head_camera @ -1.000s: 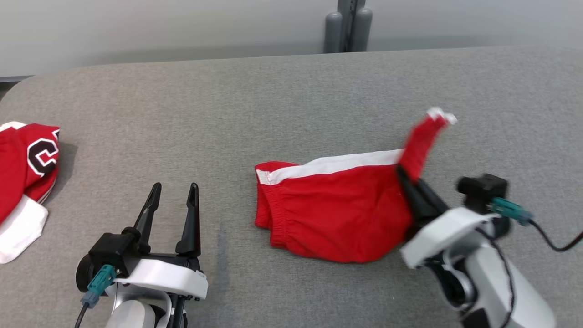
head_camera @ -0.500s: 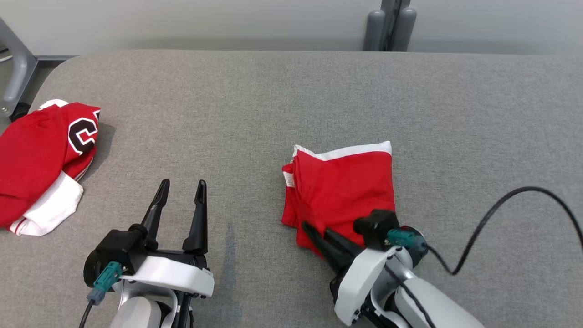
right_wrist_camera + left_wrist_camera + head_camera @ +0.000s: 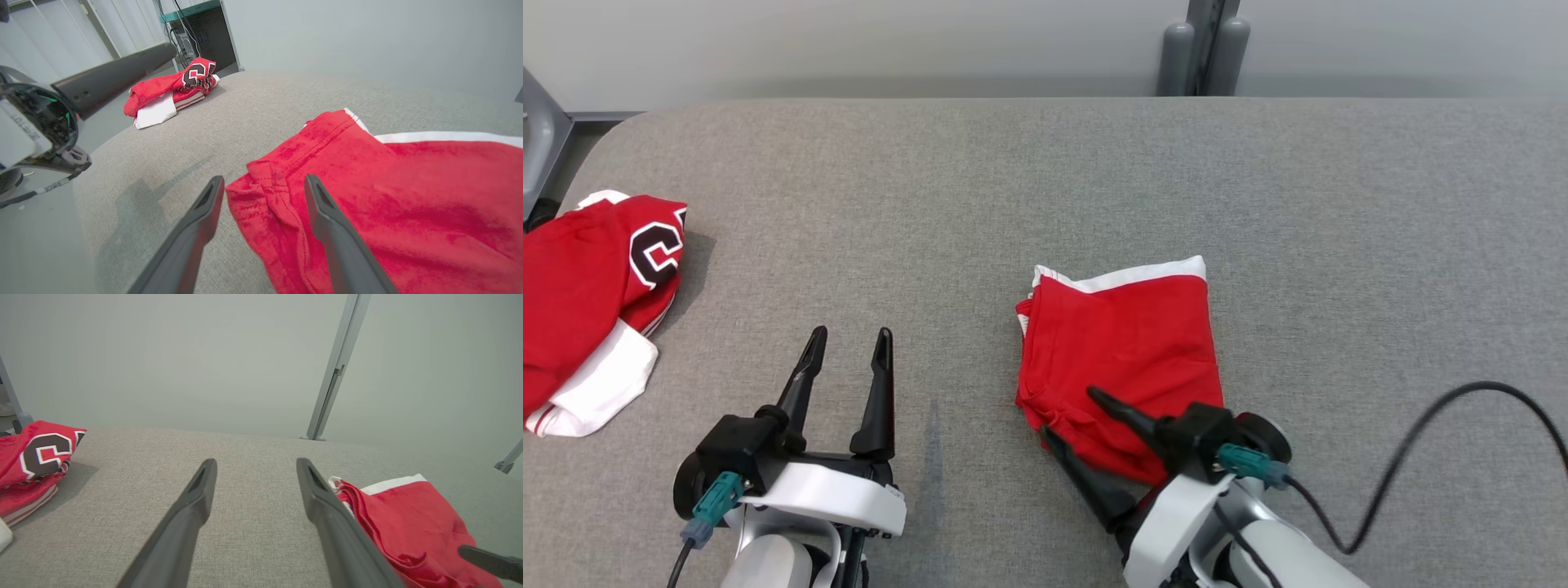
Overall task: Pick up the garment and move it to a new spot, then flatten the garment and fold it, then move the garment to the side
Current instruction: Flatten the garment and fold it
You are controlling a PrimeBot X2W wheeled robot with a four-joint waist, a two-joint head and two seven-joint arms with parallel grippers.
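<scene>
Right gripper (image 3: pixel 1068 412) has just let go. A second ago it pinches a raised flap of the garment (image 3: pixel 1127 343), and half a second ago it is still clamped with the flap laid over. Now its fingers stand wide with nothing between them. The head camera also shifted between these frames, so I ignore the apparent slide of the table (image 3: pixel 1013 188).

My read: the fold is down and released.

The garment lies just ahead of the right gripper's fingertips. Its near-left corner sits between the two fingers, one over cloth and the other over bare table. I can't tell if either touches the fabric.

Left gripper (image 3: pixel 851 332) is spread wide, empty and parked. The garment is off to its right, well apart.

Garment look:
- Red shorts, folded into a rough square, with a white band along the edge far from the right gripper.
- Layers are stacked and visible on the side toward the left gripper.
- The corner at the right fingertips is rumpled and not flat.

The second red jersey pile (image 3: pixel 580 286) sits far beyond the left gripper's outer side.
</scene>
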